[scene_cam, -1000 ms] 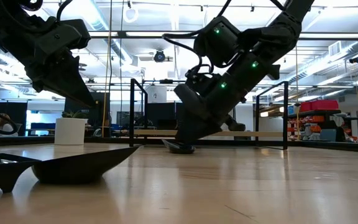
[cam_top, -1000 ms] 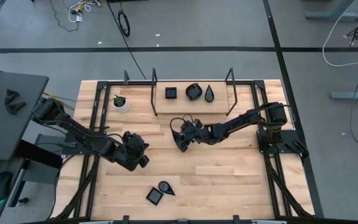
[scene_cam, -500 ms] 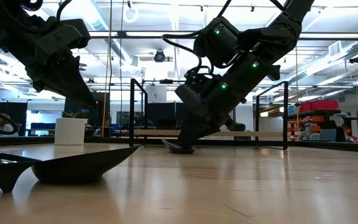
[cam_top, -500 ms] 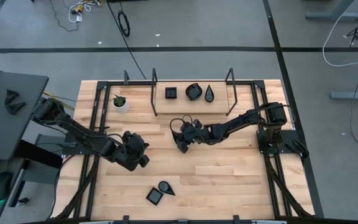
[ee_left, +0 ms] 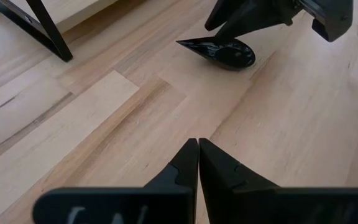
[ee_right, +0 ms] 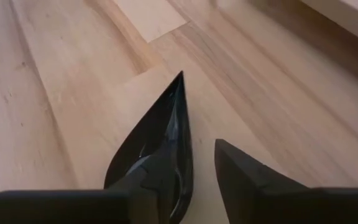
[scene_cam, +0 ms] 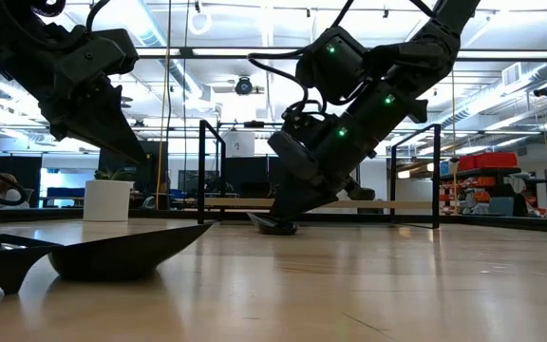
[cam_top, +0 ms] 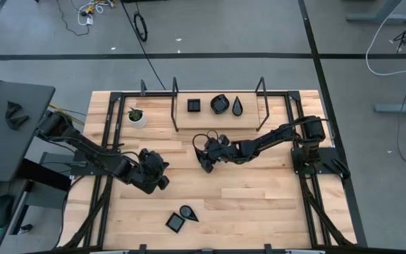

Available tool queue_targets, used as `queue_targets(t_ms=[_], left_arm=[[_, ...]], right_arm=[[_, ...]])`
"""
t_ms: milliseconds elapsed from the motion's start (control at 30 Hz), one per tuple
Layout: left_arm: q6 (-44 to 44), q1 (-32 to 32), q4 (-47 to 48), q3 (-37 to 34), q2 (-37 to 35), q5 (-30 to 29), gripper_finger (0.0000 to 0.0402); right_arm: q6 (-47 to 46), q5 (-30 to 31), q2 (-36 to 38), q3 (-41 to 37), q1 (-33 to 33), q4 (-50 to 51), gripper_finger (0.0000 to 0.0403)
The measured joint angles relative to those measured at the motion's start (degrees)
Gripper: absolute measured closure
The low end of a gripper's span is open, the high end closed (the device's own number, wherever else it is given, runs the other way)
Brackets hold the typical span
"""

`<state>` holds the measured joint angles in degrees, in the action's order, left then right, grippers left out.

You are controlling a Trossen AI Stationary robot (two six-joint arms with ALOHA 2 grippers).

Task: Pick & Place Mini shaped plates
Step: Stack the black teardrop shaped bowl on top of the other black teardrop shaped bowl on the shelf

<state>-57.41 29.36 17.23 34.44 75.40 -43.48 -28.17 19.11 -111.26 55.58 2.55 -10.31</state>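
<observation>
The right gripper (cam_top: 207, 165) is low over the middle of the tabletop (cam_top: 259, 204), its tips down at a teardrop plate (ee_left: 219, 51). In the right wrist view the glossy black dish (ee_right: 160, 152) lies on the wood with its point away from the camera; 1 finger (ee_right: 145, 186) overlaps its rim and the other finger (ee_right: 247, 177) stands on the bare wood beside it, so the jaws are parted around 1 edge of the dish. Whether they are pressing on it I cannot tell. In the low view the dish (scene_cam: 275, 224) rests flat on the wood under the gripper (scene_cam: 288, 211).

The left gripper (cam_top: 162, 182) waits left of centre, nearer the front edge, with its 2 fingers (ee_left: 182, 168) pressed together and holding nothing.

Along the far edge, between the uprights of a black frame (cam_top: 174, 106), 3 more plates sit in a row: a square plate (cam_top: 194, 105), a rounded plate (cam_top: 220, 104) and a second teardrop plate (cam_top: 237, 106). At the near edge 2 more lie touching: a near square plate (cam_top: 175, 222) and a near teardrop plate (cam_top: 187, 212) just to its right. A small white pot (cam_top: 137, 117) with a green plant stands at the far left of the tabletop.
</observation>
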Motion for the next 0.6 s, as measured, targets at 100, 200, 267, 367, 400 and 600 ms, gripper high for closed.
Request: queue_targets(t_ms=[100,200,267,367,400,600], left_arm=[[0.0,0.0,0.0,0.0,0.0,0.0,0.0385],[0.0,0.0,-0.02,0.0,0.0,0.0,0.0385],[-0.02,0.0,-0.02,0.0,0.0,0.0,0.0385],[-0.02,0.0,-0.02,0.0,0.0,0.0,0.0385],[-0.03,0.0,-0.02,0.0,0.0,0.0,0.0385],[-0.06,0.01,-0.12,0.0,0.0,0.01,0.0385]], right_arm=[[0.69,-0.59,0.0,-0.01,0.0,0.02,0.0294],[0.8,-0.67,0.0,-0.01,0.0,-0.15,0.0307],[1.08,-0.71,0.0,-0.01,0.0,-0.24,0.0316],[1.18,-0.73,0.0,0.0,0.0,-0.24,0.0326],[1.3,-0.73,0.0,-0.01,0.0,-0.25,0.0328],[2.02,-1.47,-2.39,0.02,0.02,-2.4,0.0329]])
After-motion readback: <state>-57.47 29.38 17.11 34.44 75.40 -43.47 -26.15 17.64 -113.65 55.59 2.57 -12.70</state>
